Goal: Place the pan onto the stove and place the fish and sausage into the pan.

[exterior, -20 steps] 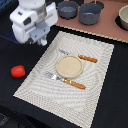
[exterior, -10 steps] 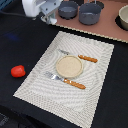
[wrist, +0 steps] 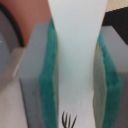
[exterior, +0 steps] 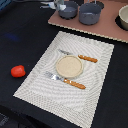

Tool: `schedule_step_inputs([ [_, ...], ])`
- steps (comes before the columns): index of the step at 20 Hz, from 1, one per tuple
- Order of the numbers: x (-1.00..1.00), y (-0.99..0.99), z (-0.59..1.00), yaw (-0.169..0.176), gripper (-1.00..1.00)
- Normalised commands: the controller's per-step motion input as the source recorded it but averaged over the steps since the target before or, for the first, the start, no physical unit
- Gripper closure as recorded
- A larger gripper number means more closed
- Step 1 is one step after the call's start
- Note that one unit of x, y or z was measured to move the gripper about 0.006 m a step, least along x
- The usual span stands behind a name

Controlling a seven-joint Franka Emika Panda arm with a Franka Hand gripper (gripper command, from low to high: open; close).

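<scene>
Since a second ago the white robot arm has slid out of the exterior view; only a pale blur of it [exterior: 54, 5] remains at the upper edge. The small white elongated toy fish [wrist: 77, 60] is clamped upright between the gripper's [wrist: 75, 75] green-padded grey fingers [wrist: 111, 80], which press on both its sides. The small round blue-grey pan [exterior: 68, 9] sits on the flat pinkish-brown stove board [exterior: 107, 31], just beside the larger, deeper grey pot [exterior: 91, 14]. A third round vessel [exterior: 123, 18] stands at the exterior view's right edge. The bright red rounded sausage piece [exterior: 18, 71] lies on the dark table [exterior: 20, 35], well apart from the stove. Between them is the striped beige placemat [exterior: 95, 95], bearing a round tan plate [exterior: 68, 65], a fork [exterior: 65, 80] and a knife [exterior: 79, 56], both orange-handled.
</scene>
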Motion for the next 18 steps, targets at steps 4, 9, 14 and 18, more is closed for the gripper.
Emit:
schedule_step_inputs([
  [4, 0.35, 0.91, 0.03, 0.000, 1.00],
  [9, 0.36, 0.89, 0.00, -0.005, 1.00],
  [14, 0.35, 0.88, 0.00, -0.006, 1.00],
  [18, 0.35, 0.69, -0.07, -0.019, 1.00],
])
